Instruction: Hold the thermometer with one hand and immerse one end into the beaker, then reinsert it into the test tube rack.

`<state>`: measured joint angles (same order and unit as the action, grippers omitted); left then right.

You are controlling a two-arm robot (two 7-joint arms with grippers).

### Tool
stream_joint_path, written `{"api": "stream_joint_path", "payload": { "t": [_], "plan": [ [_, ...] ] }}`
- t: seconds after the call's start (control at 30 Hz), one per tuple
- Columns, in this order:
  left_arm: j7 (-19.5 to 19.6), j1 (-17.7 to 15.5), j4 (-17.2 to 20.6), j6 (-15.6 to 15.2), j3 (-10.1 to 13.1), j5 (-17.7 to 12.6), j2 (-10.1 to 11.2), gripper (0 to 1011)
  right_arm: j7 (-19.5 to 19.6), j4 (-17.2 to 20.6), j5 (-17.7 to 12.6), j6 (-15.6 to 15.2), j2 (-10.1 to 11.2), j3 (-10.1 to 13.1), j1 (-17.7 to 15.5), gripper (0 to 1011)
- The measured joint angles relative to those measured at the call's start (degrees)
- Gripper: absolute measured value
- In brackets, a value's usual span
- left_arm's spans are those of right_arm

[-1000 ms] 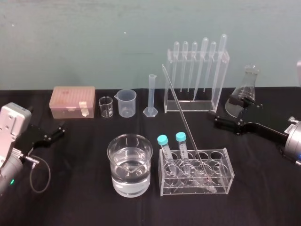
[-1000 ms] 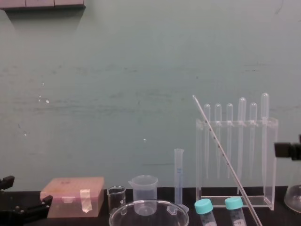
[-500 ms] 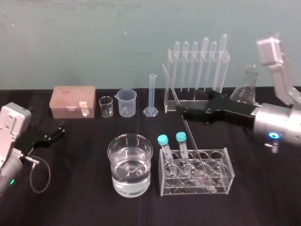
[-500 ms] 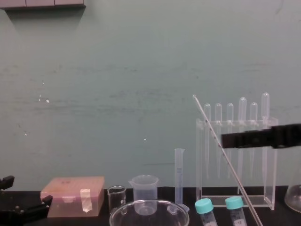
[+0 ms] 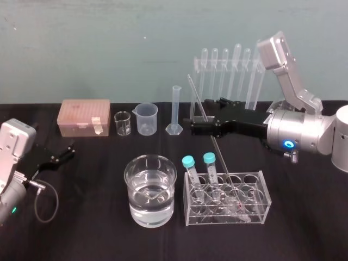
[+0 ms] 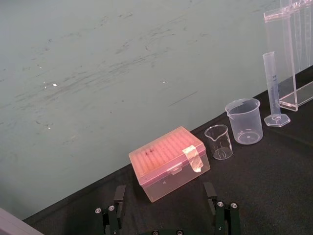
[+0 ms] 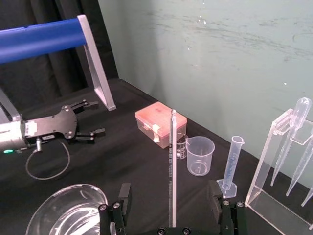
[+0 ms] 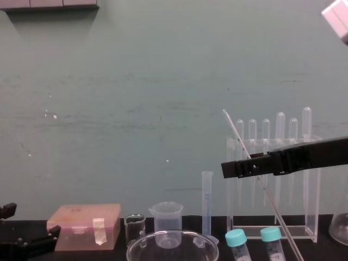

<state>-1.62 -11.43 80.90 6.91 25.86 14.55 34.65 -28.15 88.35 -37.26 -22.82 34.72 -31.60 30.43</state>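
the right gripper's fingers stood wide apart and empty either side of the thermometer, whose long axis leaned up and far-left out of the low clear rack at near right, far from our parked, open left gripper; we read no writing.

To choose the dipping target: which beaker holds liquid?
The wide glass beaker in front, about half full; the plastic beaker and the tiny glass beaker behind look empty.

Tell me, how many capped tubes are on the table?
2: one tube and a second tube stand side by side at the left end of the low rack, beside the beaker. None seems hidden.
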Motion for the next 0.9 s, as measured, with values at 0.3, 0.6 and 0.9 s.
{"api": "stream_joint_path", "payload": {
  "t": [0.3,0.6,0.9],
  "plan": [
    [0.00,0.00,0.00,0.00,0.00,0.00,0.00,1008,0.71,-0.61,0.50,1.29,-0.54,0.09,0.24,1003],
    [0.00,0.00,0.00,0.00,0.00,0.00,0.00,1008,0.73,-0.49,0.49,1.23,-0.49,0.13,0.16,1003],
    [0.00,0.00,0.00,0.00,0.00,0.00,0.00,1008,0.71,-0.44,0.45,1.15,-0.45,0.17,0.12,870]
  ]
}}
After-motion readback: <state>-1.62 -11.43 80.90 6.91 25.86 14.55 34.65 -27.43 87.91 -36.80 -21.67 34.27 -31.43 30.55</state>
